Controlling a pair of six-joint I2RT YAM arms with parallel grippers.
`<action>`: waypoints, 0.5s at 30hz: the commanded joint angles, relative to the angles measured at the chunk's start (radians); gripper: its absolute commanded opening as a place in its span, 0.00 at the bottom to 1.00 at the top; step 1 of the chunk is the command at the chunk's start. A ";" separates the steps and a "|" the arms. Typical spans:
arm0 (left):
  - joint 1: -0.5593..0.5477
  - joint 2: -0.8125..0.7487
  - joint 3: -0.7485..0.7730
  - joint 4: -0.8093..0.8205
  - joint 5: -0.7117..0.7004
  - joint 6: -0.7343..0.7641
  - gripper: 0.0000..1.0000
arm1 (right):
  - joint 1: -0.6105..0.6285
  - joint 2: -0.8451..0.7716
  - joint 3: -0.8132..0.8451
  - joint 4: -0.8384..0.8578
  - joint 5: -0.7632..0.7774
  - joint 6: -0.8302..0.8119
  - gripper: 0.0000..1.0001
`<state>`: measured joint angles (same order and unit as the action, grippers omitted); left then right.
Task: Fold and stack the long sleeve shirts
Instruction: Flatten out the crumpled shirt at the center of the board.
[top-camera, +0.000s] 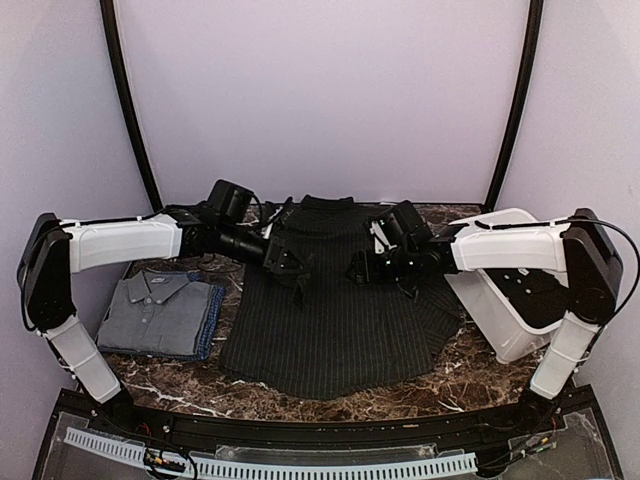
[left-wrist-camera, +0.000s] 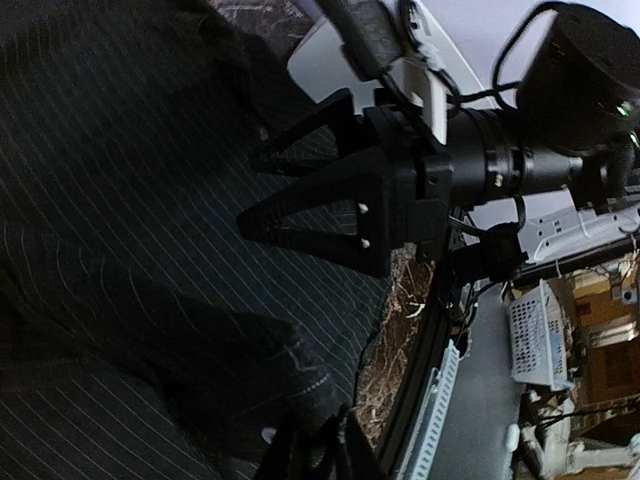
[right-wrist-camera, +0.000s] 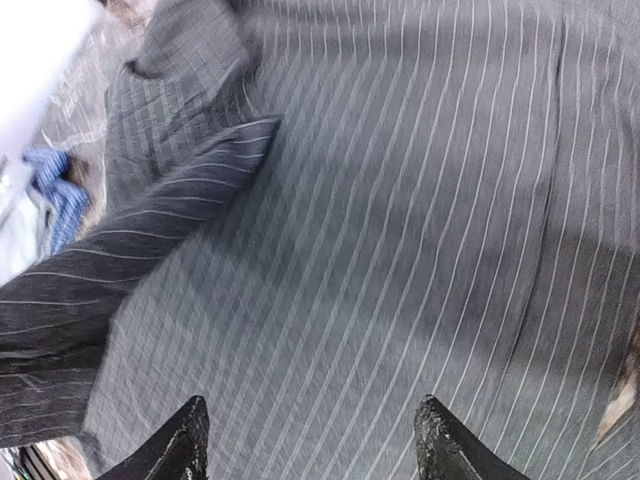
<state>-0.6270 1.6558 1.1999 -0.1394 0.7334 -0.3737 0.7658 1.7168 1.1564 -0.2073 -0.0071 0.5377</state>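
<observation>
On the worktop (top-camera: 470, 365), the soft, floppy pinstriped shirt (top-camera: 330, 320) likely needs edge grips; left hand (left-wrist-camera: 312, 448) pinches its fold, right hand (right-wrist-camera: 310, 415) spread wide above.

**A:** What does everything rest on?

**B:** A table (top-camera: 470, 372) with a dark brown marble pattern and pale veins.

**A:** What stands at its right end?

**B:** A white plastic tub (top-camera: 492, 318), toward the back edge.

**A:** And behind?

**B:** A plain pale lilac backdrop (top-camera: 320, 90). Two thin black poles curve up it, the left pole (top-camera: 126, 100) and the right pole (top-camera: 517, 100).

**A:** Along the front?

**B:** A white slotted strip (top-camera: 300, 468) follows the near edge. In the left wrist view, a white perforated basket (left-wrist-camera: 535, 335) and brown cardboard boxes (left-wrist-camera: 600, 350) sit beyond the table.
</observation>
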 joint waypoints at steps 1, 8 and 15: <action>-0.035 0.035 -0.003 -0.050 -0.075 -0.002 0.21 | 0.044 -0.010 -0.032 0.063 -0.016 0.028 0.68; -0.040 -0.034 -0.033 -0.125 -0.311 -0.065 0.49 | 0.090 0.009 -0.044 0.081 0.000 0.049 0.69; -0.040 -0.145 -0.107 -0.243 -0.558 -0.137 0.50 | 0.146 0.026 -0.043 0.050 0.018 0.069 0.69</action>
<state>-0.6659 1.6093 1.1511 -0.2840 0.3550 -0.4564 0.8734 1.7237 1.1233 -0.1623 -0.0090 0.5854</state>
